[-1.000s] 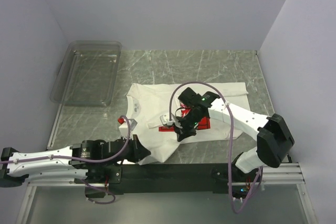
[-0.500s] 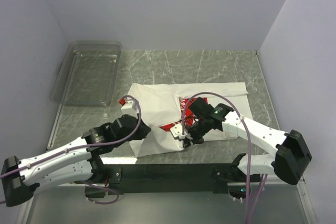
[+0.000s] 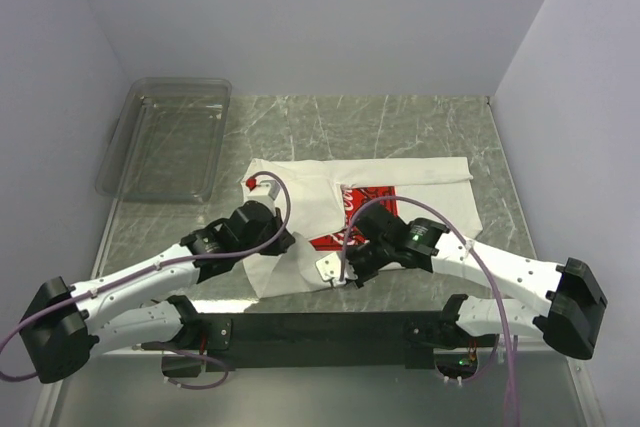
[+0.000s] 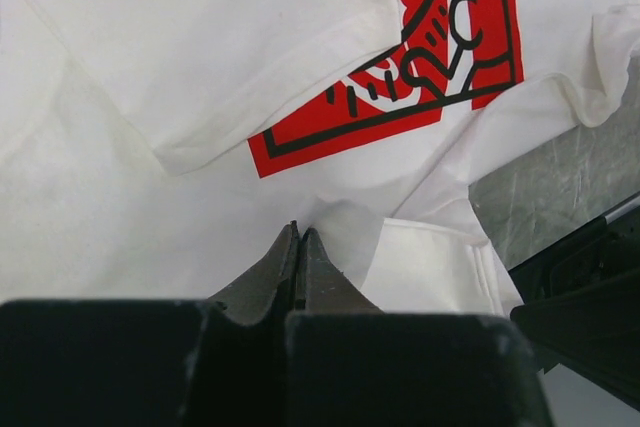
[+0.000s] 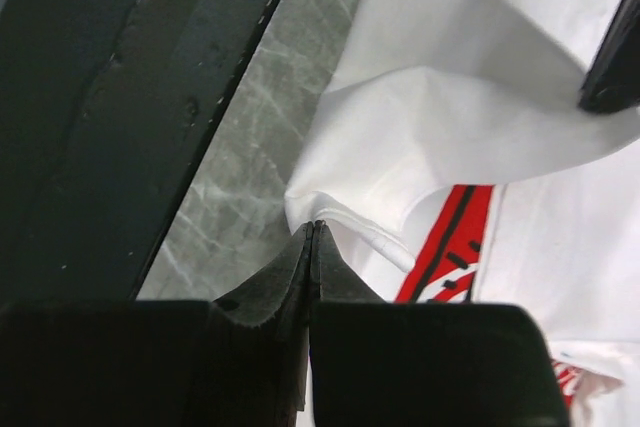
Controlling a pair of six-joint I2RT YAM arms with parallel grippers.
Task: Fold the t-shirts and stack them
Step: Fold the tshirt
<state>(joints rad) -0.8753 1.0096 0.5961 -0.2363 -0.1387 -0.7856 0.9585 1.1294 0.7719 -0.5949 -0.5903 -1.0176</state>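
Both arms have shifted over the last second: the left tool (image 3: 287, 247) has swung in from the near edge and carried cloth with it, while the right tool (image 3: 345, 275) has turned nearly in place. The t-shirt (image 3: 420, 179), which lay open, is now doubled over on the side facing the clear bin (image 3: 165, 142), with a flap covering part of its red print (image 3: 365, 209). That looks like a first fold under way but not yet flattened, and no stack exists yet. The shirt lies on the surface (image 3: 400, 122), just right of the bin and nearer the robot. Each tool is pressed together at a bunched edge on the side nearest the robot, apparently pinching thin cloth.
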